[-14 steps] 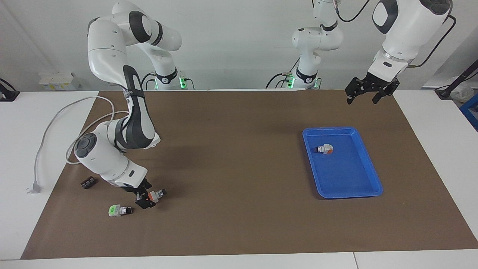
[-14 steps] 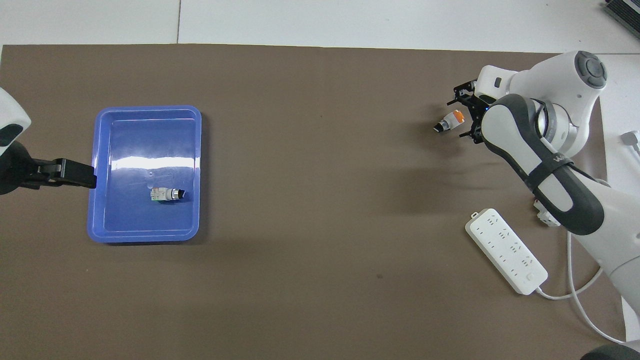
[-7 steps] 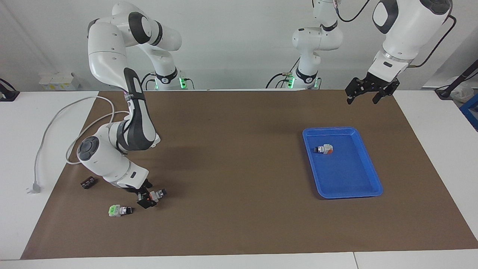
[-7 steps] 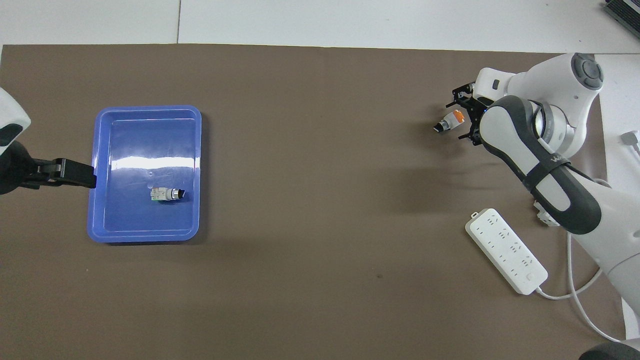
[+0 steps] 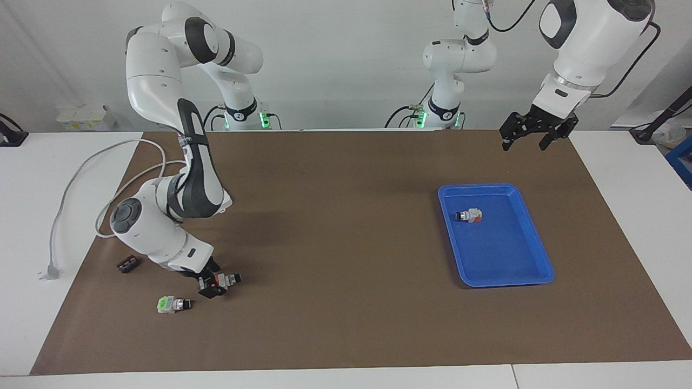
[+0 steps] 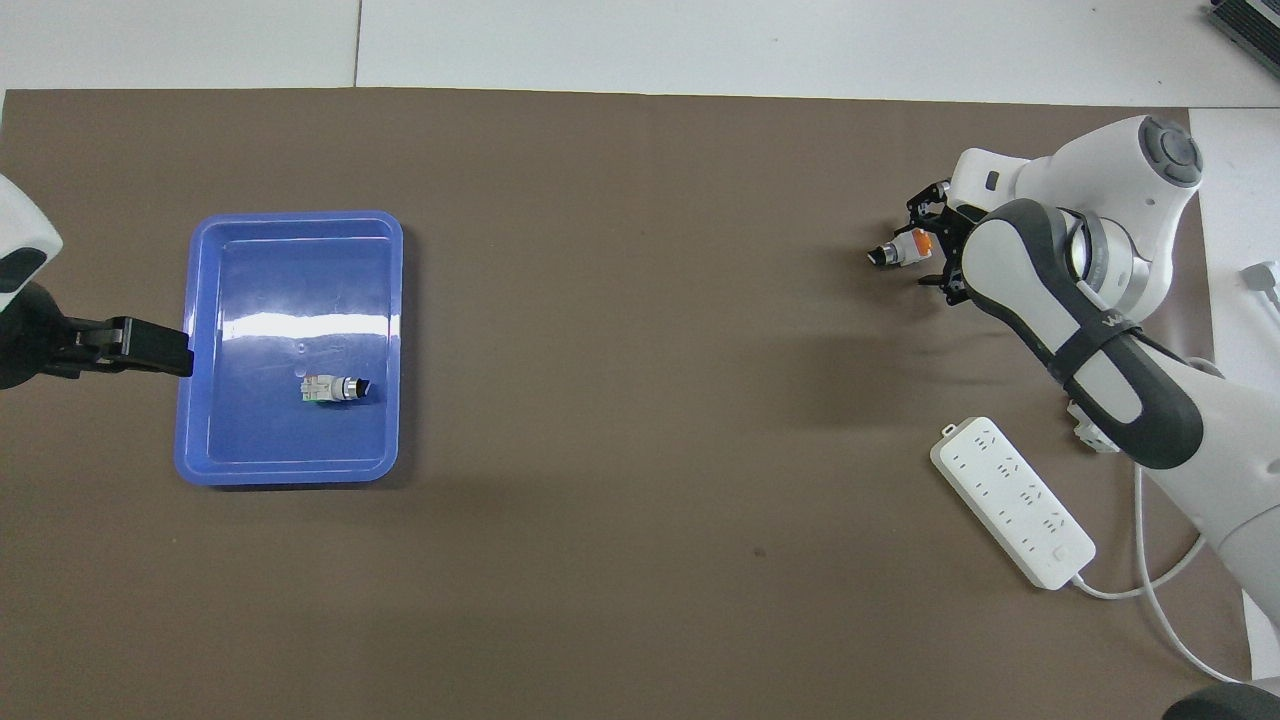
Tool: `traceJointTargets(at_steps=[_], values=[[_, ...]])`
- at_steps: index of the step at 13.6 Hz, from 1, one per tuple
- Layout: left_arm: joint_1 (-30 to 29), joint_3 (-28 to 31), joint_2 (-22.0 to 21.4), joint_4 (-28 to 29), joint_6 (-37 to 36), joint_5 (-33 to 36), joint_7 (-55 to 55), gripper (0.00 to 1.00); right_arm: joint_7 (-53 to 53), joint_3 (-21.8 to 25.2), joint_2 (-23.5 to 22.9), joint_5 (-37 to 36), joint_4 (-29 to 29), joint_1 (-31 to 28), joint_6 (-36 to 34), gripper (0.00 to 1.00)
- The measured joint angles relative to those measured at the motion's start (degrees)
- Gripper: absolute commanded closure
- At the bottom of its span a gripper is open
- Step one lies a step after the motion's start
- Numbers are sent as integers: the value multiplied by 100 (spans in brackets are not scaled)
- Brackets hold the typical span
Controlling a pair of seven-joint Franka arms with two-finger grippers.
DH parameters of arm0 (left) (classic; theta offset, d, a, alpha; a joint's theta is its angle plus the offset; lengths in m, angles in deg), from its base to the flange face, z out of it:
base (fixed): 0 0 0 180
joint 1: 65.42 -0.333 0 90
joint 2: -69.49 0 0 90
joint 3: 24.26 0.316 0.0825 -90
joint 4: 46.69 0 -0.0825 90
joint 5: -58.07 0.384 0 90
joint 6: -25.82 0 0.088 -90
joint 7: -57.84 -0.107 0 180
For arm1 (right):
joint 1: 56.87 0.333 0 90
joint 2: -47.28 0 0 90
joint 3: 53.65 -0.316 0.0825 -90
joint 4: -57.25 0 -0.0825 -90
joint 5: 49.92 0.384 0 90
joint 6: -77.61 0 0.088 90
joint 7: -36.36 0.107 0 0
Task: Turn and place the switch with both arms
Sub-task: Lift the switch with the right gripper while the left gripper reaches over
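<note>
The switch [image 5: 229,279], white with an orange block, silver collar and black knob, lies on the brown mat toward the right arm's end of the table. My right gripper [image 5: 214,281] is down at it, fingers only starting to close around its orange end. In the overhead view the switch [image 6: 898,249] pokes out of the right gripper [image 6: 926,242], black knob pointing away from the arm. My left gripper [image 5: 527,135] waits open in the air, over the mat's edge beside the blue tray; its black fingers [image 6: 150,346] show beside the tray rim.
The blue tray [image 5: 505,256] holds a similar white switch [image 5: 469,216] with an orange-red end. A green-ended switch [image 5: 172,304] and a small black part [image 5: 128,264] lie beside the right gripper. A white power strip [image 6: 1012,500] with its cable lies nearer the robots.
The right gripper's fingers have come down around the switch's orange end, only starting to close, and the right arm has shifted slightly. The left arm has not moved.
</note>
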Motion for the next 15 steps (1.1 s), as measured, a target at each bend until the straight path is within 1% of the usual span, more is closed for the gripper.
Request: traceJointTargets(at_steps=[2, 3, 8, 10, 12, 13, 14, 15], values=[[10, -15, 0, 0, 2, 0, 0, 0, 1, -2, 12, 7, 3, -11, 10, 90], [19, -19, 0, 0, 2, 0, 0, 0, 4, -2, 32, 7, 3, -15, 10, 100], [52, -34, 0, 11, 97, -55, 0, 1, 291, 2, 68, 22, -4, -30, -84, 100], [54, -38, -1, 56, 99, -326, 0, 7, 381, -8, 159, 45, -3, -29, -175, 100], [54, -38, -9, 107, 101, -772, 5, 11, 476, -66, 353, 169, -2, -15, -412, 100], [55, -40, -14, 135, 102, -944, 9, 17, 486, -99, 497, 194, -2, 2, -570, 100], [56, -42, -18, 158, 103, -1123, 60, 19, 506, -123, 676, 204, -4, 42, -778, 100], [56, -43, -20, 182, 107, -1332, 157, 20, 533, -147, 862, 251, -17, 88, -1000, 100]])
